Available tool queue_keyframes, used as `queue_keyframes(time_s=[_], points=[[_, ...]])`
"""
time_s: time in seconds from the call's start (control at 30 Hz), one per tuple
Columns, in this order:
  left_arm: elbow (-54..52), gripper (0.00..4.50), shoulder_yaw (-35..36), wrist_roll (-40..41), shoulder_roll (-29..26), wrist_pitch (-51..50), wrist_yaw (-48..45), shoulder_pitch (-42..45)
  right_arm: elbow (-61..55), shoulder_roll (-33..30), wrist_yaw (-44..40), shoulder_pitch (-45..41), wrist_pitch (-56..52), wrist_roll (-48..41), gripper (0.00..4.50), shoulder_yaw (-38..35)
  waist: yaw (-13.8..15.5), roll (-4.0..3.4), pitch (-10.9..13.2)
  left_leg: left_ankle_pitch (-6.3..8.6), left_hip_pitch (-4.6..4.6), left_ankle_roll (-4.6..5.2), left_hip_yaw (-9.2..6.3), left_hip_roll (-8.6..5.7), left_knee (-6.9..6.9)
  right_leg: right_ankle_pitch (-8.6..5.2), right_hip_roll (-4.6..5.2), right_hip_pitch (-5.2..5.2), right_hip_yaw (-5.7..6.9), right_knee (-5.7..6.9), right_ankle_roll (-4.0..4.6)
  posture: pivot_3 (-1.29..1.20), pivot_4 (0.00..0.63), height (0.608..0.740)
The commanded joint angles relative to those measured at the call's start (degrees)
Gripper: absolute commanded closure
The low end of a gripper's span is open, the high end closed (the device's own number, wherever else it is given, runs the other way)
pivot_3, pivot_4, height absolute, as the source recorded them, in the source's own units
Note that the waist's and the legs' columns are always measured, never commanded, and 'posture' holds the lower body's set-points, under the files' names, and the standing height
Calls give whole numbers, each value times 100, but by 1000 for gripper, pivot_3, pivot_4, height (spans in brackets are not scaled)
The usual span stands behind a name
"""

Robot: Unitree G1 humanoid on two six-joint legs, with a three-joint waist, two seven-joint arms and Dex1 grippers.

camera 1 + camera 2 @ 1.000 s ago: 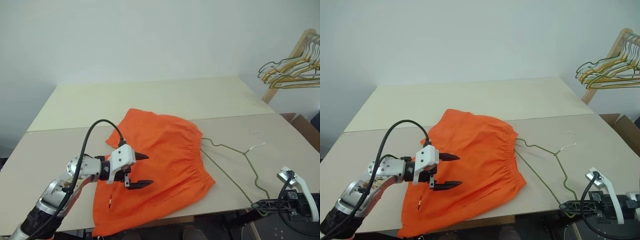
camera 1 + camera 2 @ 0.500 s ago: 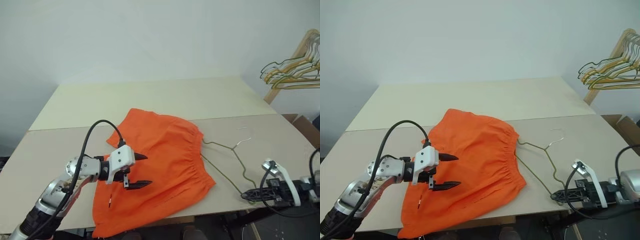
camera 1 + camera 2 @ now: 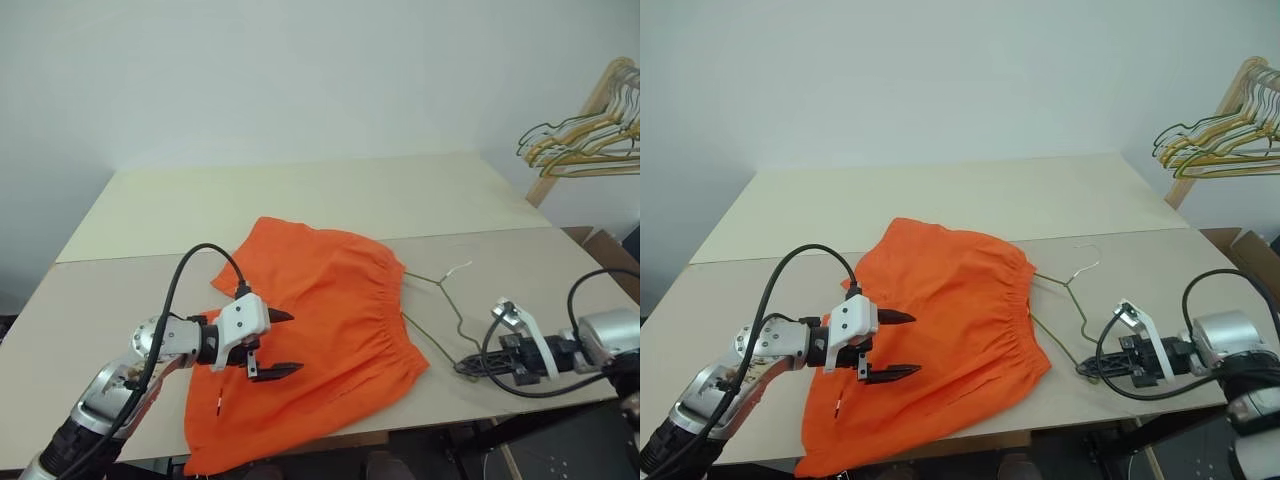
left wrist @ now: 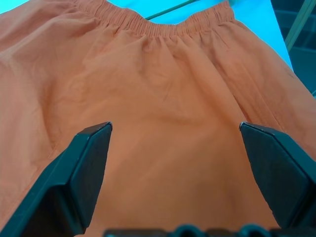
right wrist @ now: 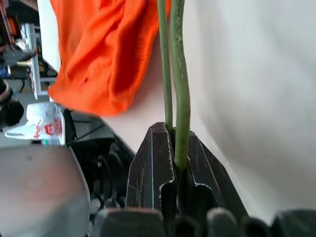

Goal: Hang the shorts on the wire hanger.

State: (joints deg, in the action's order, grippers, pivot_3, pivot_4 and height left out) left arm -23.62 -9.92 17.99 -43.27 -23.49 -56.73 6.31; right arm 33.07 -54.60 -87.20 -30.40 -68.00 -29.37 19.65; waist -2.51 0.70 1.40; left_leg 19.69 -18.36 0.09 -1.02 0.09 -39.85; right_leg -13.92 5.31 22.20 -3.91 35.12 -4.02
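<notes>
I am clamping my right gripper [image 3: 1102, 368] on the wire hanger [image 3: 1072, 300], my two black fingers pressed together on its nearest corner, as my right wrist view makes plain: the olive wire is running straight out from between them. The hanger is lying on the table [image 3: 150, 210] to the right of the shorts [image 3: 320, 330], its hook [image 3: 458, 268] pointing away from me and its far corner reaching the gathered waistband [image 3: 395, 300] (whether it is slipping under the fabric there I cannot tell).

The shorts are lying flat in the middle of the table, waistband toward my right, legs toward my left and toward the near edge. So the waistband is lying to the left of my right gripper, and the hanger's long bottom wire is running roughly along that same line, from my fingers toward the cloth. I judge the coming move depends on this: the wire has to travel leftward into the shorts.

My left gripper [image 3: 277, 342] is hovering just above the middle of the shorts with its fingers spread wide and nothing between them, pointing rightward and slightly down. It is the nearer one to the fabric. My left forearm is reaching in from the near left corner; my right forearm is lying low along the near right edge.
</notes>
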Motion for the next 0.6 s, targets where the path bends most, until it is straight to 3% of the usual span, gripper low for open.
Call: queue_keyframes(time_s=[0.03, 0.37, 0.6], points=[[-157, 16, 109, -27, 27, 141, 73, 14, 306, 105, -151, -259, 33, 126, 4500, -33, 13, -1, 0, 0, -2, 0, -1, -1, 0, 0, 1, 1, 0, -1, 0, -25, 0, 740], [-181, 16, 70, -89, 85, 198, 200, -84, 1117, 685, 397, -521, -27, 79, 4500, -904, 7, 2, -6, -2, -2, -4, -5, -3, -1, 3, 4, 0, 4, 3, 0, -19, 0, 740], [-134, 16, 34, -135, 137, 234, 224, -44, -257, 839, 1109, 128, 641, -59, 4500, -1893, 7, -1, -8, -2, -6, -4, -8, -4, 0, 5, 5, 4, 4, 3, -2, -29, 0, 740]])
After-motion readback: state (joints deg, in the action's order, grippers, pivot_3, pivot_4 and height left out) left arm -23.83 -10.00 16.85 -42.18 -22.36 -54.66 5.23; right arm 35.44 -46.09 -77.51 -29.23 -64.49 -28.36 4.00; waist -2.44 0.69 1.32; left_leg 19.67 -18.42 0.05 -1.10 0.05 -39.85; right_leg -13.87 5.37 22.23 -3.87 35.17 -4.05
